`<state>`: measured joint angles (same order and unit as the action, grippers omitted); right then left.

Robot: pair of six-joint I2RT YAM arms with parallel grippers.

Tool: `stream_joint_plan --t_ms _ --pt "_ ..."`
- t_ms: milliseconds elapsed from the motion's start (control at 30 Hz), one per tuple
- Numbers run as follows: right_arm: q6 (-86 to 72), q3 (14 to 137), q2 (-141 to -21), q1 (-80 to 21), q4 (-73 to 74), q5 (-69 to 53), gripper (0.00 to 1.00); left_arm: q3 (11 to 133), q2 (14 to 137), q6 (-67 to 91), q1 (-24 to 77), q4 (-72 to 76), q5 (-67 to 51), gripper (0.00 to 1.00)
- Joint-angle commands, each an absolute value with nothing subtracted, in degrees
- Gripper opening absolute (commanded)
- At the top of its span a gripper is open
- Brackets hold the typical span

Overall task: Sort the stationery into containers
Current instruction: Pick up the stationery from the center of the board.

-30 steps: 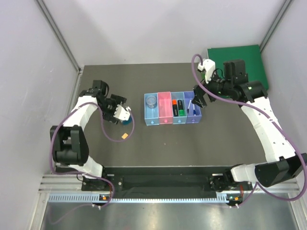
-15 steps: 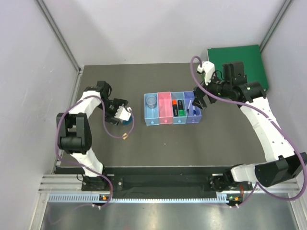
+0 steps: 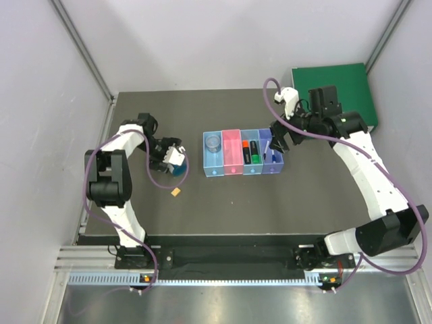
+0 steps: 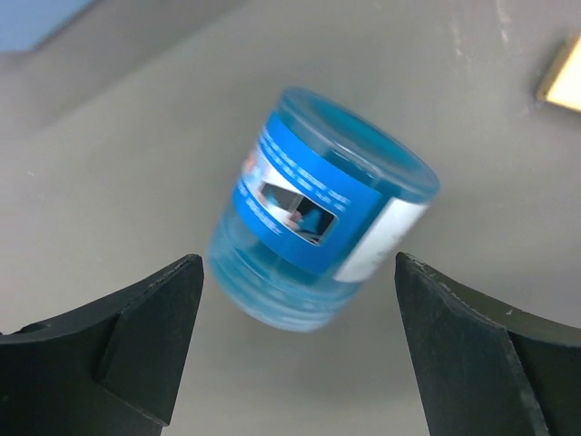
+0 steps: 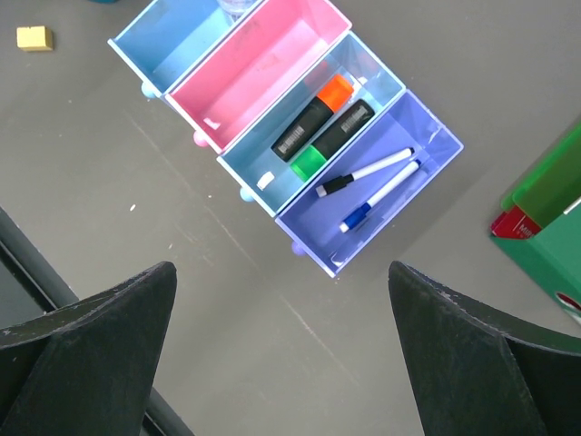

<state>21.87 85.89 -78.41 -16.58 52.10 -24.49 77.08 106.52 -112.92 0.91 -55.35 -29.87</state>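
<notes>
Left gripper (image 4: 292, 272): fingers spread wide, gripping nothing
Blue tin (image 4: 318, 213): between the left fingers, a gap showing on each side; it looks tilted, though the close view makes that hard to judge
Orange block (image 4: 563, 77): out past one left finger, apart from the tin
Right gripper (image 5: 281, 272): fingers wide apart, holding nothing
Bins (image 5: 168, 41): ahead of the right fingers, framed between them
Purple bin (image 5: 422, 127): nearest the fingertips, two pens (image 5: 368, 171) inside
Highlighters (image 5: 313, 123): side by side in the next, light blue bin
</notes>
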Motion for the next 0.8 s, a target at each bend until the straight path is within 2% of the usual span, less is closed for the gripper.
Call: stream_joint_plan --t_ms 0,467,600,767 --pt "22.2 87.5 -79.1 -16.0 51.2 -24.5 1.0 78.8 105.6 -152.8 0.8 -55.2 -36.3 0.91" --pt "22.1 86.2 -78.3 -15.9 51.1 -24.1 1.0 78.5 107.5 -152.8 2.8 -57.1 -34.1 0.89" --pt "22.1 86.6 -78.3 -15.8 51.2 -24.0 1.0 78.9 108.5 -152.8 3.6 -58.3 -32.1 0.83" --pt "22.0 86.5 -78.2 -15.8 51.2 -24.1 1.0 77.9 108.5 -152.8 4.0 -58.5 -30.9 0.68"
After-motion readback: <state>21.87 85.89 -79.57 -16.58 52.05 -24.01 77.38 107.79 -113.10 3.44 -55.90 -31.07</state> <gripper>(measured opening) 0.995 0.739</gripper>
